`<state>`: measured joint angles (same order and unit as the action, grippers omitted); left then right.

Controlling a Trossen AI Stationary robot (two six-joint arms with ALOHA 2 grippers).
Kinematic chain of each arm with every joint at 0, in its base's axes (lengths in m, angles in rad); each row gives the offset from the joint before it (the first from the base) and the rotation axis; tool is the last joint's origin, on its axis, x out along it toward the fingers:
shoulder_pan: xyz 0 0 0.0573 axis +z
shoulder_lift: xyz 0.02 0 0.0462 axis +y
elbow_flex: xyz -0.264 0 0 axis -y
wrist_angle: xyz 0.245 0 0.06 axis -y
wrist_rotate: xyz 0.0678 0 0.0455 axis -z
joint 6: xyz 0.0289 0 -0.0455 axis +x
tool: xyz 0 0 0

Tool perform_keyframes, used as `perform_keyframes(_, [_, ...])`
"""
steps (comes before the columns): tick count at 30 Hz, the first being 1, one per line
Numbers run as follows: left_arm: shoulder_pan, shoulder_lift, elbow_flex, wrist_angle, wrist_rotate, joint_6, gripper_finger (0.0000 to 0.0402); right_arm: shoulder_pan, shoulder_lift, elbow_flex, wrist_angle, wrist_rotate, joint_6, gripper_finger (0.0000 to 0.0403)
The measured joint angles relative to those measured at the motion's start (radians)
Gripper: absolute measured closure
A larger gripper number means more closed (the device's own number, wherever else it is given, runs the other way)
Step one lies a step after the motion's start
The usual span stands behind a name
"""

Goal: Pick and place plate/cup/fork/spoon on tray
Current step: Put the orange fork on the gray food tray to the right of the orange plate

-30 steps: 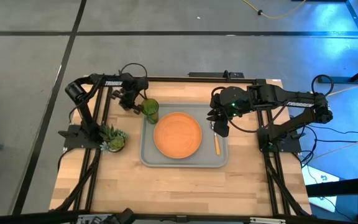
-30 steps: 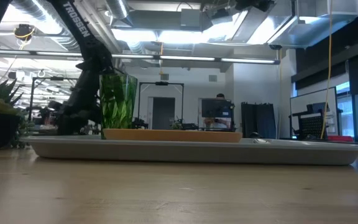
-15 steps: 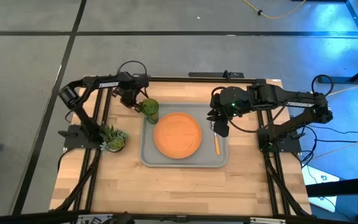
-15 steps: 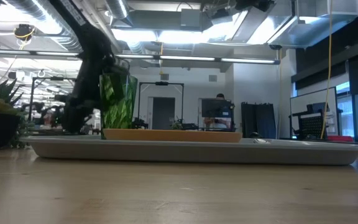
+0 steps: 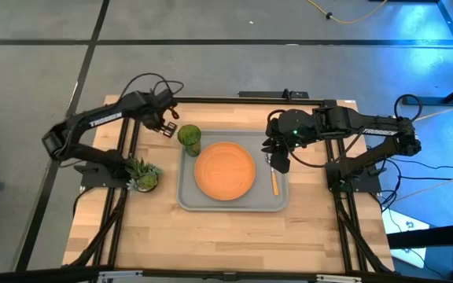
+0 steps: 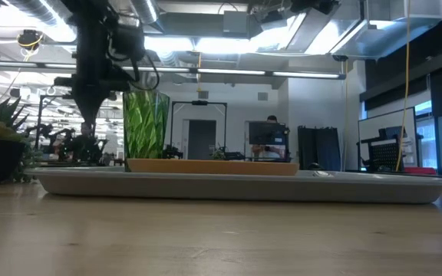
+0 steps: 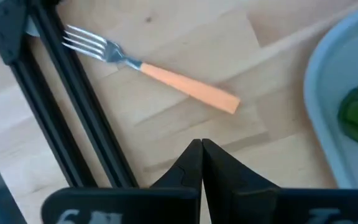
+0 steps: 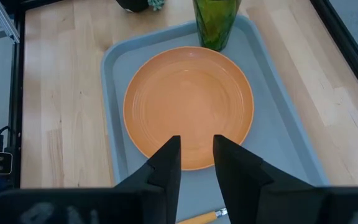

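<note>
- Looking through the left wrist view, we find the fork (image 7: 143,70) lying flat on the bare table (image 7: 185,134), outside the tray (image 7: 328,124); it sits in the upper left of that frame, ahead of the left gripper (image 7: 201,163).
- Its long axis runs diagonally: tines toward upper left, orange handle toward centre right, the handle end being the nearer part.
- Left fingers (image 7: 188,168) are pressed together, holding nothing; we judge they must part before any grasp.
- High view: left gripper (image 5: 166,123) hovers at the tray's upper-left corner, clearly nearer the fork than the right gripper (image 5: 278,161).
- Right fingers (image 8: 166,163) stand apart, empty, above the tray's right part.
- Cup (image 5: 189,137) stands in the tray's upper-left corner.
- An orange-handled utensil (image 5: 274,181) lies at the tray's right edge; its head is hidden, probably the spoon.
- Fork not discernible in the high view.
</note>
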<state>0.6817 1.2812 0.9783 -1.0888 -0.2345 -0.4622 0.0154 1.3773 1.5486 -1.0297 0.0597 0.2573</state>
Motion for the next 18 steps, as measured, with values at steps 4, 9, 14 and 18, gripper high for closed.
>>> perform_keyframes(4, [0.006, -0.025, 0.000, -0.001, -0.019, -0.151, 0.0400, 0.000, 0.000, 0.000, 0.000, 0.000, 0.000, 0.0304])
perform_keyframes(9, [0.053, -0.016, 0.000, -0.022, 0.038, -0.257, 0.0377, 0.000, 0.000, 0.000, 0.000, 0.000, 0.000, 0.0304])
perform_keyframes(14, [0.089, -0.005, 0.000, -0.018, 0.068, -0.299, 0.0348, 0.000, 0.000, 0.000, 0.000, 0.000, -0.002, 0.0304])
perform_keyframes(18, [0.100, -0.004, 0.000, -0.017, 0.064, -0.370, 0.0341, 0.000, 0.000, 0.000, 0.030, 0.000, 0.003, 0.0304])
